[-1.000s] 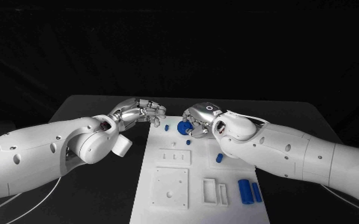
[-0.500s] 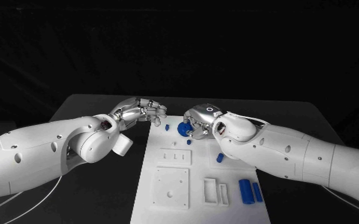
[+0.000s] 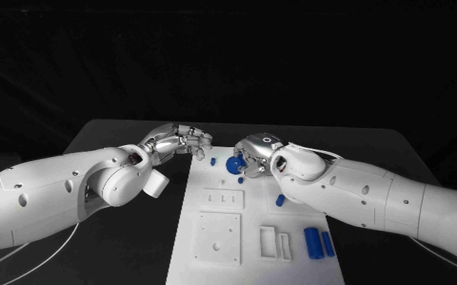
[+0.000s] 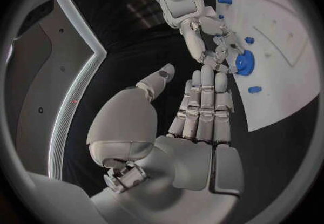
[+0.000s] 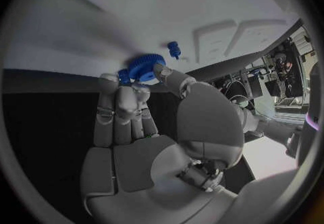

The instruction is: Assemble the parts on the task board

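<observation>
Little had moved over the last second: the right hand (image 3: 255, 152) had crept slightly along the far end of the task board (image 3: 217, 258) with the blue gear (image 3: 235, 162), and the left hand (image 3: 181, 141) had barely shifted. The right hand pinched the toothed gear (image 5: 146, 65) between its fingertips just above the white surface; whether the gear was already seated on anything could not be told from these views. The left hand held nothing, its fingers loosely curled and close together, hovering over the table beside the board's far left edge. Around the gear, small blue pegs (image 3: 212, 162) stood or lay near it, another small blue piece (image 3: 279, 200) lay mid-board, and two blue cylinders (image 3: 317, 243) rested loose at the near right. Judging by those loose parts, most of the assembly remained to be done.
</observation>
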`<state>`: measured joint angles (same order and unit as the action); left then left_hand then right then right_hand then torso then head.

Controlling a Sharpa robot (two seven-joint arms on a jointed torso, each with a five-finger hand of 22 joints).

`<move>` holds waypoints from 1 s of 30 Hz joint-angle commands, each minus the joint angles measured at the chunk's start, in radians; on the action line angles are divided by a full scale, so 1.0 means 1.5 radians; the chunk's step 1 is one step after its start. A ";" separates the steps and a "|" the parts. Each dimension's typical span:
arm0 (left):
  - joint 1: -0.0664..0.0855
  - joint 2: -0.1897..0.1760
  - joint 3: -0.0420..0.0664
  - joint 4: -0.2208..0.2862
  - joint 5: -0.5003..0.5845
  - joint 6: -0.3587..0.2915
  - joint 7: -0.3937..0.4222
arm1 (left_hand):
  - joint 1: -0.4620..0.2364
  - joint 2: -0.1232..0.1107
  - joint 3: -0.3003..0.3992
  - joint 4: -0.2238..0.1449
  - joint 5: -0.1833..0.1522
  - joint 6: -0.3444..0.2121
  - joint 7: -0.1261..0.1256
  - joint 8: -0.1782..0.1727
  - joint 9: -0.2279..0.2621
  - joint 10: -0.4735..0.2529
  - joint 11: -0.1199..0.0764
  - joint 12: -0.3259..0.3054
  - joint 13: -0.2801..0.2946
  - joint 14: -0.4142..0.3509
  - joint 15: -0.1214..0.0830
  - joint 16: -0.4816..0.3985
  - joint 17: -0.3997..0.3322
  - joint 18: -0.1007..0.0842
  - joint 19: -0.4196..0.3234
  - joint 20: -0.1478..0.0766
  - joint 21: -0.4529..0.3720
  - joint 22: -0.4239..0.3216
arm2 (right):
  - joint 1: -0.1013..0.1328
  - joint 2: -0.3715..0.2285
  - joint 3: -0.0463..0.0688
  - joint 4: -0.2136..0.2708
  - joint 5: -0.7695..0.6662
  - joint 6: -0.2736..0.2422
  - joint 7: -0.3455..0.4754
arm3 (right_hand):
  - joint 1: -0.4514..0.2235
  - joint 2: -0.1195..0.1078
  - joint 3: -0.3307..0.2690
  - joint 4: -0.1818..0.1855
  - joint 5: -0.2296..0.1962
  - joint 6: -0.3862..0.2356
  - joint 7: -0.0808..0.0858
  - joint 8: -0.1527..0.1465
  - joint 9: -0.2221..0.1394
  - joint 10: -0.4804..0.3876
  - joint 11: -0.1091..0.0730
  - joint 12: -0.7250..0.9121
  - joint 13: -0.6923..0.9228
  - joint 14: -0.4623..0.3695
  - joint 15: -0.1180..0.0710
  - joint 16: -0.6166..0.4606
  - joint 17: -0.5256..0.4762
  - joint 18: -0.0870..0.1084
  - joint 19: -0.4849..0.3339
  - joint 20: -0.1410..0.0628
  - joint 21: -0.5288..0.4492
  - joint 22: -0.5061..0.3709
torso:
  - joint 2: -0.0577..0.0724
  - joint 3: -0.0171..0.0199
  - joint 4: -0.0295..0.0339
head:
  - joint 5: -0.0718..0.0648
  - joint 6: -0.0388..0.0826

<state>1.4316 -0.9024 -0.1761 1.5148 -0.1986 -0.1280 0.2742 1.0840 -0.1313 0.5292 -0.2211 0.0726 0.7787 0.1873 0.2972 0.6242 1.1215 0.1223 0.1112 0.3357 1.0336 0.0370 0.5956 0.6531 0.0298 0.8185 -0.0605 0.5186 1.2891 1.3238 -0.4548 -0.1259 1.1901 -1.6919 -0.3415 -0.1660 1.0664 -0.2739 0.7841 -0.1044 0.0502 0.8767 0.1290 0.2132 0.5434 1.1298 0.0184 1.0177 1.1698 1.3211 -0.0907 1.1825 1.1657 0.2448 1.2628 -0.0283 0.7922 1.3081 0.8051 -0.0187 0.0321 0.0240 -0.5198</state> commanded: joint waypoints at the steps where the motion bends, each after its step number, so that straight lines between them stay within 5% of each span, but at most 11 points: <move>1: 0.001 0.001 0.000 0.001 -0.002 0.009 0.006 | 0.001 0.001 0.003 0.001 0.000 -0.005 0.001 -0.004 0.001 0.003 0.003 -0.004 0.001 0.000 0.003 -0.003 0.001 0.007 -0.002 0.002 -0.003 0.001 | 0.000 0.000 0.000 0.000 0.005 -0.007 -0.003 | 0.004 -0.008 -0.006 -0.001 0.001 -0.040 0.006 -0.021 -0.011 -0.001 0.004 -0.003 -0.001 -0.001 0.005 -0.003 0.000 0.011 -0.003 0.000 -0.005 0.010 | 0.000 0.0003 0.0001 | 0.000 0.000; 15: 0.001 -0.004 0.000 -0.001 -0.002 0.007 0.006 | 0.001 0.001 0.003 0.001 0.000 -0.005 0.001 -0.005 0.001 0.003 0.003 -0.005 0.001 0.000 0.003 -0.003 0.001 0.007 -0.002 0.002 -0.003 0.001 | 0.008 -0.053 0.002 0.058 0.059 -0.076 0.014 | 0.005 -0.012 -0.016 0.002 0.002 -0.058 0.005 -0.026 -0.015 -0.001 0.003 -0.002 -0.002 -0.001 0.003 -0.006 0.002 0.011 -0.002 0.001 -0.005 0.011 | -0.001 -0.0002 -0.0013 | 0.001 0.003; 20: 0.001 -0.006 0.000 0.000 -0.002 0.007 0.006 | 0.001 0.001 0.003 0.001 0.000 -0.005 0.001 -0.005 0.001 0.003 0.003 -0.005 0.001 0.000 0.003 -0.003 0.001 0.007 -0.002 0.002 -0.003 0.001 | 0.020 -0.093 0.020 0.088 0.099 -0.086 0.024 | -0.002 -0.013 -0.024 0.004 0.002 -0.054 0.008 -0.023 -0.014 -0.002 0.006 -0.003 -0.002 -0.002 0.005 -0.008 0.002 0.011 -0.004 0.002 -0.007 0.011 | -0.001 0.0003 -0.0011 | 0.001 0.006; 23: 0.001 -0.007 0.000 -0.001 -0.002 0.006 0.006 | 0.001 0.001 0.003 0.001 0.000 -0.005 0.001 -0.005 0.001 0.003 0.003 -0.005 0.002 0.000 0.003 -0.003 0.001 0.007 -0.002 0.002 -0.003 0.001 | 0.024 -0.119 0.028 0.102 0.126 -0.066 0.032 | 0.001 -0.010 -0.026 0.003 0.003 -0.048 0.011 -0.019 -0.013 -0.002 0.008 -0.003 -0.003 -0.002 0.007 -0.008 0.002 0.011 -0.004 0.001 -0.008 0.010 | 0.000 0.0004 -0.0006 | -0.001 0.009; 28: 0.001 -0.008 0.000 -0.005 -0.002 0.006 0.006 | 0.001 0.001 0.003 0.001 0.000 -0.005 0.001 -0.005 0.001 0.003 0.003 -0.005 0.002 0.000 0.003 -0.003 0.001 0.007 -0.002 0.002 -0.003 0.001 | 0.032 -0.136 0.030 0.104 0.166 -0.026 0.053 | 0.009 -0.006 -0.024 0.002 0.008 -0.041 0.012 -0.014 -0.013 -0.001 0.010 -0.002 -0.003 -0.001 0.009 -0.009 0.002 0.011 -0.003 0.000 -0.008 0.010 | -0.002 0.0017 -0.0035 | 0.000 0.012; 30: 0.001 -0.007 0.000 -0.006 -0.002 0.006 0.007 | 0.001 0.001 0.003 0.001 0.000 -0.005 0.001 -0.005 0.001 0.003 0.003 -0.005 0.002 0.000 0.003 -0.003 0.001 0.007 -0.002 0.002 -0.003 0.001 | 0.033 -0.135 0.030 0.103 0.168 -0.012 0.053 | 0.014 -0.001 -0.025 -0.002 0.034 -0.042 0.012 -0.014 -0.014 -0.001 0.009 -0.001 -0.003 0.000 0.009 -0.009 0.004 0.011 -0.003 0.000 -0.009 0.011 | -0.002 0.0019 -0.0047 | -0.001 0.014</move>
<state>1.4316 -0.9148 -0.1761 1.5061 -0.1989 -0.1284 0.2740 1.0840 -0.1313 0.5292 -0.2211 0.0726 0.7787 0.1873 0.2972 0.6248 1.1215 0.1223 0.1074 0.3373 1.0335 0.0370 0.5956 0.6536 0.0277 0.8185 -0.0606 0.5187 1.2898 1.3724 -0.6599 -0.0816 1.3421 -1.4962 -0.4134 -0.1189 1.0817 -0.2742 0.7470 -0.1043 0.0976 0.8105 0.1482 0.1885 0.5234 1.1257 0.0252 1.0177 1.1656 1.3219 -0.0837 1.1730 1.1702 0.2414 1.2577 -0.0263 0.7840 1.3077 0.8030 -0.0169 0.0281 0.0244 -0.5023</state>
